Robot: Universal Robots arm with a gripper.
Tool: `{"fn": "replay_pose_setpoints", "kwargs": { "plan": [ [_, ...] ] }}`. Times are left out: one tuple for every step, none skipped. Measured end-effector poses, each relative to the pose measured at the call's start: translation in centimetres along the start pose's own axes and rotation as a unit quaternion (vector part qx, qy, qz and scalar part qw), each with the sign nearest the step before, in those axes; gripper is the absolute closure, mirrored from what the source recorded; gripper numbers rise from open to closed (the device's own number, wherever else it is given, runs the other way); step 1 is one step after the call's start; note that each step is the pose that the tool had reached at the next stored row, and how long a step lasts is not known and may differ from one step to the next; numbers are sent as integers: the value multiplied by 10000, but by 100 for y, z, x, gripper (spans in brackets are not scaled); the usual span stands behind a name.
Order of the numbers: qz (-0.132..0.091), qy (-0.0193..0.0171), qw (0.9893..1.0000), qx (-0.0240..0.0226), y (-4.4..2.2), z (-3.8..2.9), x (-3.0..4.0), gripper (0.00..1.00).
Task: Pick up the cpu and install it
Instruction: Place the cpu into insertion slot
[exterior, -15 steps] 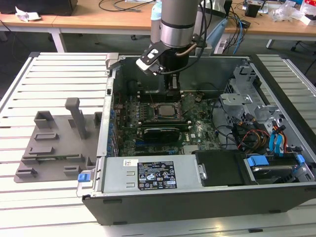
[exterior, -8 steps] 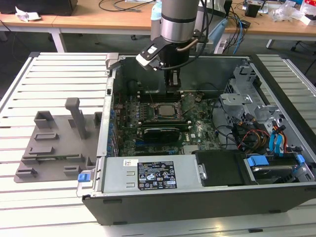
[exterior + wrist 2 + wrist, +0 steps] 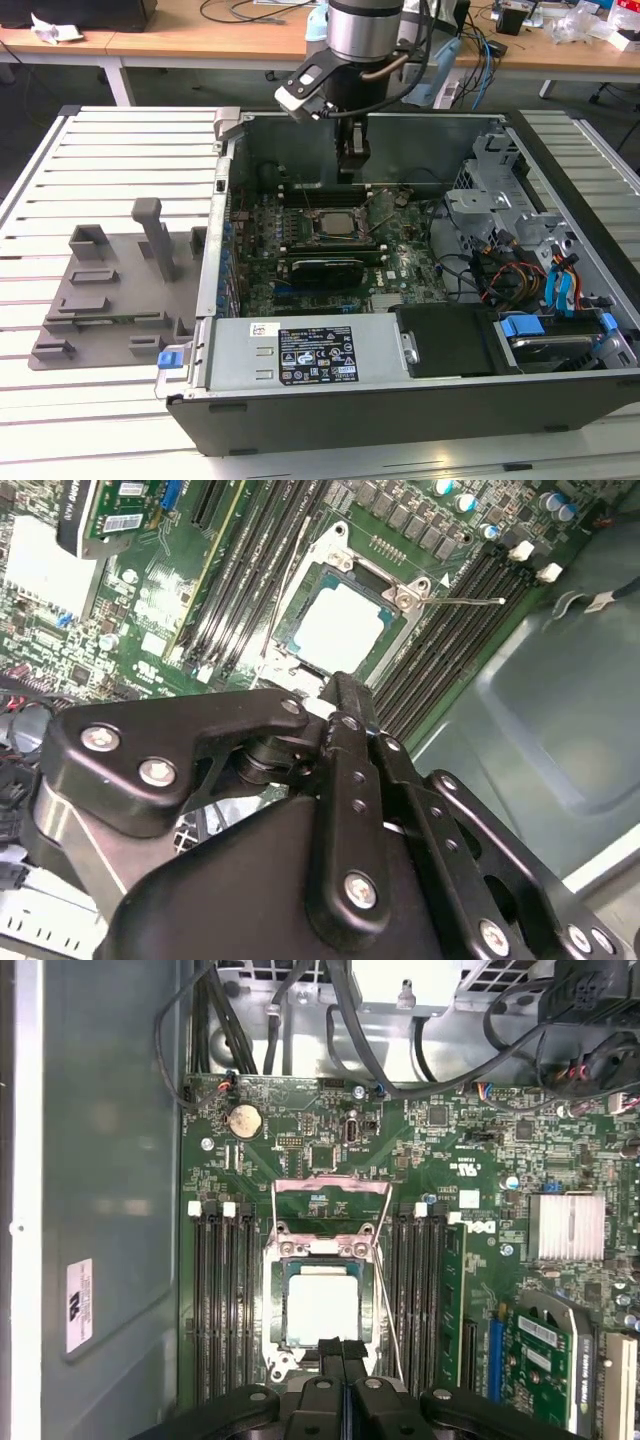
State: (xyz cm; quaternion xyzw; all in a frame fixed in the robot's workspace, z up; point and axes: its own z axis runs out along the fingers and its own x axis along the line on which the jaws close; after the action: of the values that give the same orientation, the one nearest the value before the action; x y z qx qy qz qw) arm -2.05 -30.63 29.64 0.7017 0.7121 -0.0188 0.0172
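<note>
On the slatted table [image 3: 110, 150] — open case [image 3: 240, 352], cpu [image 3: 322, 1308] socketed, desks [image 3: 200, 38] behind.

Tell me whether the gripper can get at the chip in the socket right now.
Probably yes: the gripper hangs close above the chip, the socket's cover is swung open, and nothing lies between them.

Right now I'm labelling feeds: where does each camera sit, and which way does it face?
Exterior view: off the arm, looking down into the open case; arm and pincer show.
First wrist view: on the arm, straight down at the motherboard; pincer shows.
Second wrist view: on the arm, slanting past the pincer.
All share the cpu in its socket.
</note>
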Motion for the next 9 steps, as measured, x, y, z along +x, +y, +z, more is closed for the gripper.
{"fn": "replay_pose_setpoints", "kwargs": {
  "plan": [
    [0,-3,10000,0,0,-48,-3,89],
    [0,-4,10000,0,0,-72,-4,89],
    [0,-5,10000,0,0,-95,-5,89],
    [0,-6,10000,0,0,-110,-6,89],
    [0,-6,10000,0,0,-121,-6,89],
    [0,-6,10000,0,0,-141,-7,89],
    [0,-6,10000,0,-1,-160,-8,89],
    [0,-7,10000,0,-1,-179,-9,89],
    [0,-7,10000,0,-1,-193,-10,89]
  ]
}}
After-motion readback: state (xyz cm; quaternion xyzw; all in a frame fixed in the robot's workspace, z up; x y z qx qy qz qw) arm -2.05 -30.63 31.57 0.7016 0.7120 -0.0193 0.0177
